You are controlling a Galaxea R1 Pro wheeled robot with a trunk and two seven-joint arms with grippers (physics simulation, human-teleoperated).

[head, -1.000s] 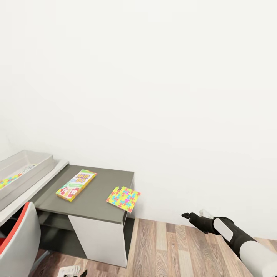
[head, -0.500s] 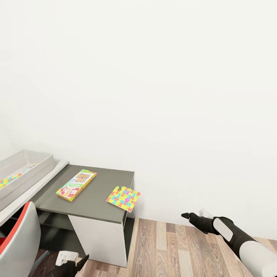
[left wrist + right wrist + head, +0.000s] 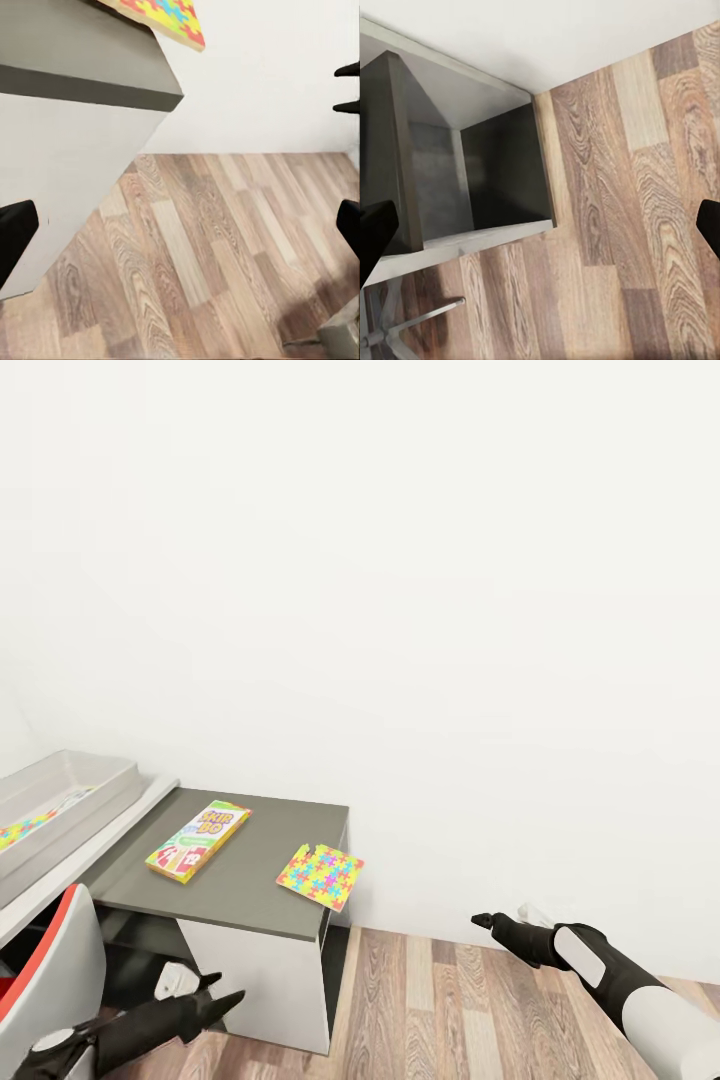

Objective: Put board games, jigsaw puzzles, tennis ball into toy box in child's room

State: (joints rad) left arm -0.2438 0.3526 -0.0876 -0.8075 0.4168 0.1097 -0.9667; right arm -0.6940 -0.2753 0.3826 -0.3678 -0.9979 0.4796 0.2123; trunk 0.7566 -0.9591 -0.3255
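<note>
A jigsaw puzzle (image 3: 321,877) lies at the corner of the dark side unit of the table (image 3: 250,880), overhanging its edge, with a board game (image 3: 198,841) well apart on the same top. The toy box (image 3: 70,788) sits on the pale desk, a second puzzle inside. Both the left gripper (image 3: 222,996) and right gripper (image 3: 482,921) hang spread and empty above the wood floor (image 3: 450,1010).
</note>
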